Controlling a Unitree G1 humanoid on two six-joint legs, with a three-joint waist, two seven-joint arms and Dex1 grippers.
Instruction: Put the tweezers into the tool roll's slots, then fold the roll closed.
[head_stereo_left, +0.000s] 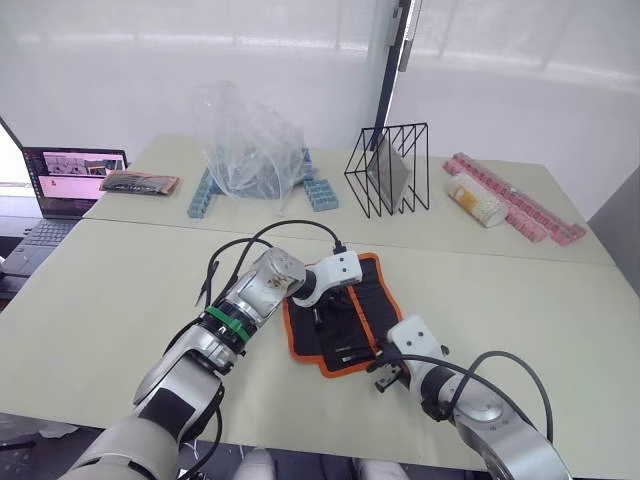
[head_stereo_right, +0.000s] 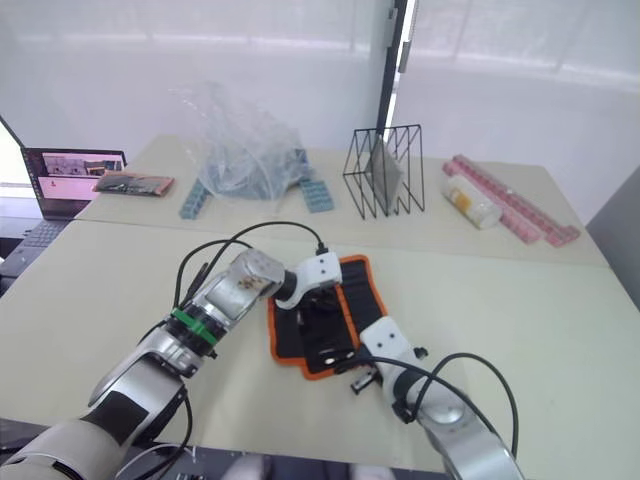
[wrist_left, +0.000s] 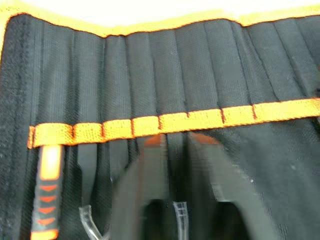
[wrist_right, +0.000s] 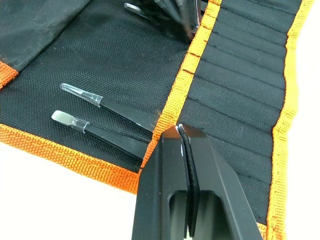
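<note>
Already the tool roll (head_stereo_left: 340, 315) lies unrolled and flat on the tabletop (head_stereo_left: 520, 300) in front of me, its slotted inner face up so the pockets are open to reach, with the orange edging running around it. My left pincer (head_stereo_left: 322, 300) hangs over the far half of the roll, fingers slightly parted with a tweezer between them; in the left wrist view the orange slot band (wrist_left: 175, 122) crosses just ahead of them, and I judge the hand is there to pin the fabric or guide a tip into a slot. My right pincer (wrist_right: 184, 150) is at the near edge of the roll, its two fingers pressed together; whether a thin tweezer is pinched between them I cannot tell, though a bright sliver shows at their tip. It sits right on the slot band, which suggests it is pushing something home. Two tweezers (wrist_right: 107, 120) are seated beside it, bodies tucked under the band and capped tips sticking out over the plain fabric flap. Their long axes lie parallel to each other and square to the band, along the slots, tips pointing away from the pocket row. More tweezers (wrist_right: 175, 12) show farther along the band, near my left pincer. The roll is not yet folded.
</note>
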